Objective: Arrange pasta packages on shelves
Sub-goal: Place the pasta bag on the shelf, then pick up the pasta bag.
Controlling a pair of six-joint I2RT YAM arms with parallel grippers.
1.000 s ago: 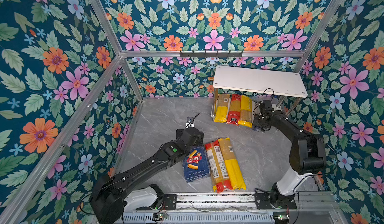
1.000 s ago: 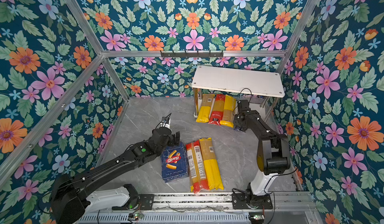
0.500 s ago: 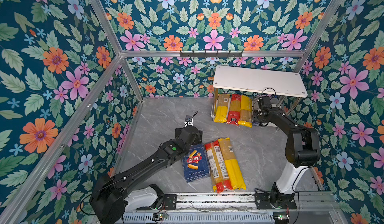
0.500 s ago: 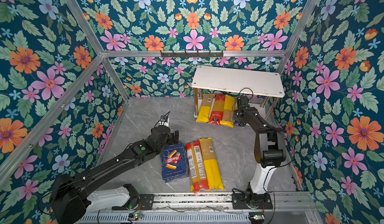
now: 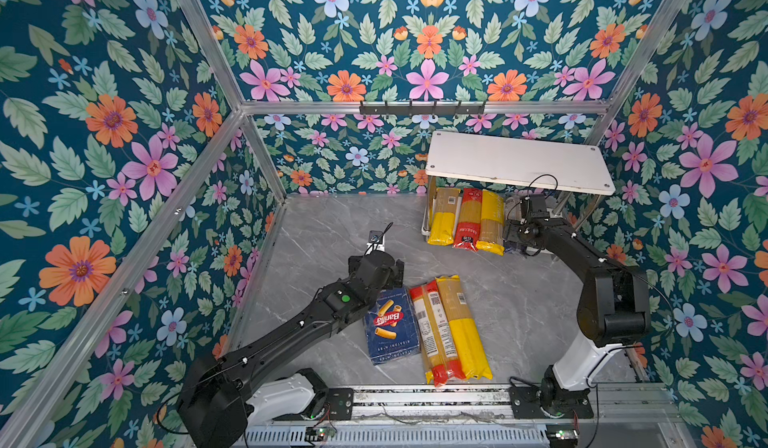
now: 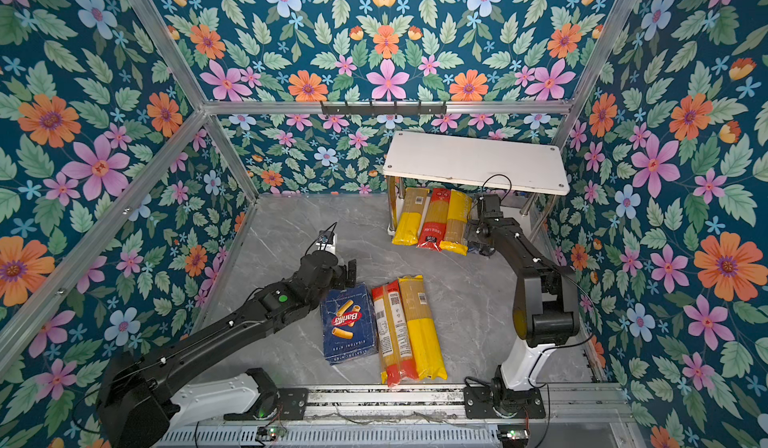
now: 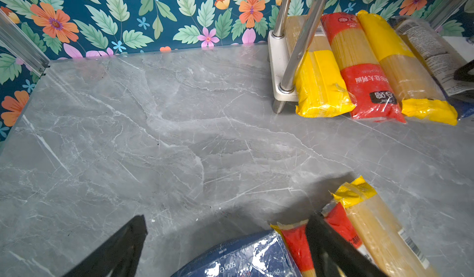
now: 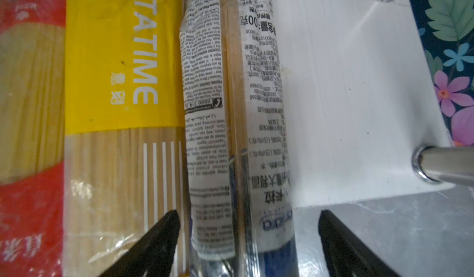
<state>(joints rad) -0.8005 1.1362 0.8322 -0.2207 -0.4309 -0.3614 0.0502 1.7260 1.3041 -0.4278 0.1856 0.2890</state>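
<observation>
Right gripper (image 8: 248,212) jaws apart, either side of the clear-blue spaghetti pack (image 8: 218,134) lying on the rack's lower board (image 8: 346,96), right of three shelved bags (image 5: 465,221); left gripper (image 7: 227,216) spread wide, empty, above the far end of the wide Barilla pack (image 5: 388,325) on the near table (image 5: 332,226).

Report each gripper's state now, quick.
Left gripper: open, empty, at the end of the Barilla rigatoni pack.
Right gripper: open, straddling the Barilla spaghetti bag on the lower shelf, not gripping it.
</observation>
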